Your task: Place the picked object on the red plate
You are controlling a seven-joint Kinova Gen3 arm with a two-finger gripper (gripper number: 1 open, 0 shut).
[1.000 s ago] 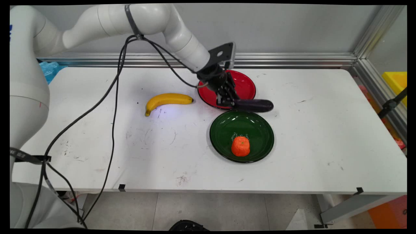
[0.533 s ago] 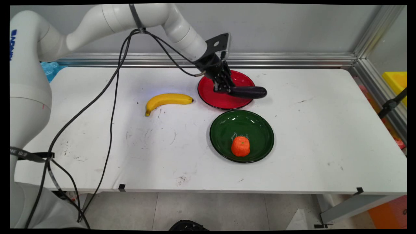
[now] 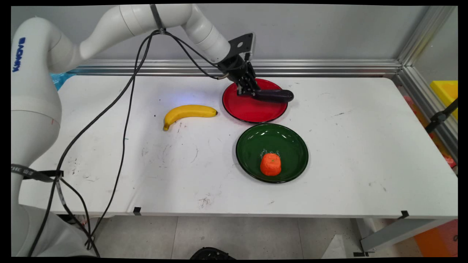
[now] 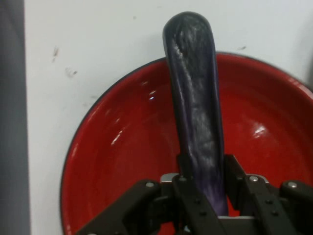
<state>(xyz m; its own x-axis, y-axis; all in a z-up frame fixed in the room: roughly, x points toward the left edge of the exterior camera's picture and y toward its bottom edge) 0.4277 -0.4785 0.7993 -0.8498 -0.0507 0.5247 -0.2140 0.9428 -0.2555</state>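
My gripper [image 3: 248,91] is shut on one end of a dark purple eggplant [image 3: 273,95], held roughly level above the red plate [image 3: 248,109] at the back of the table. In the hand view the eggplant [image 4: 194,103] runs up from between my fingers [image 4: 183,178] across the red plate [image 4: 107,161], its tip reaching past the plate's rim over the white table. The gripper [image 4: 201,193] sits over the plate's inside.
A green plate [image 3: 256,142] with an orange fruit [image 3: 271,164] on it lies just in front of the red plate. A yellow banana [image 3: 188,111] rests on the table to the red plate's left. Black cables [image 3: 124,120] hang from the arm.
The gripper with the eggplant has moved toward the back of the table, from the front edge of the red plate to over its inside.
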